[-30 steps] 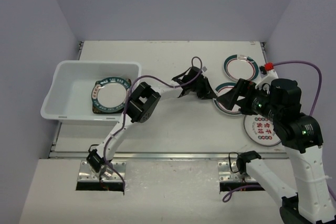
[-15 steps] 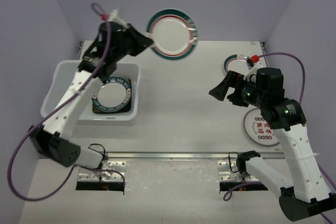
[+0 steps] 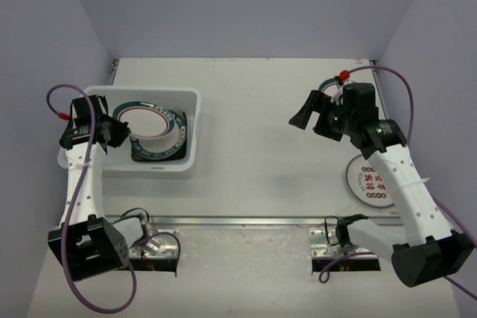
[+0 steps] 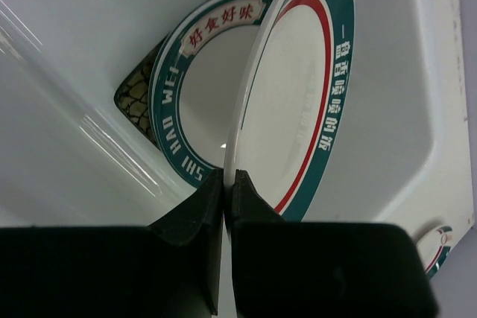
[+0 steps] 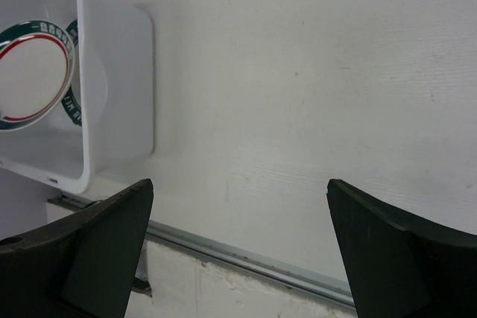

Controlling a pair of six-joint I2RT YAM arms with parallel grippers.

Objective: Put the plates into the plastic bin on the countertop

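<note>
My left gripper (image 3: pixel 112 130) is shut on the rim of a round white plate (image 3: pixel 149 119) with a teal-red band and holds it tilted inside the white plastic bin (image 3: pixel 82 102). In the left wrist view the fingers (image 4: pixel 229 180) pinch that plate (image 4: pixel 298 102) above another teal-rimmed round plate (image 4: pixel 201 87), which lies on a square black plate (image 4: pixel 138 83). My right gripper (image 3: pixel 302 118) is open and empty above the countertop (image 3: pixel 253 132); its jaws stand wide apart (image 5: pixel 238 251). On the right, a teal-rimmed plate (image 3: pixel 328 87) is partly hidden by my arm, and a red-character plate (image 3: pixel 370 182) lies nearer.
A metal rail (image 3: pixel 246 221) runs along the near edge of the table; it also shows in the right wrist view (image 5: pixel 246 258). The bin (image 5: pixel 119 72) is at the left of that view. Grey walls close in the left, back and right.
My left arm has swung the held plate down from high above the back of the table into the bin. My right arm has moved slightly left and toward the back of the table.
</note>
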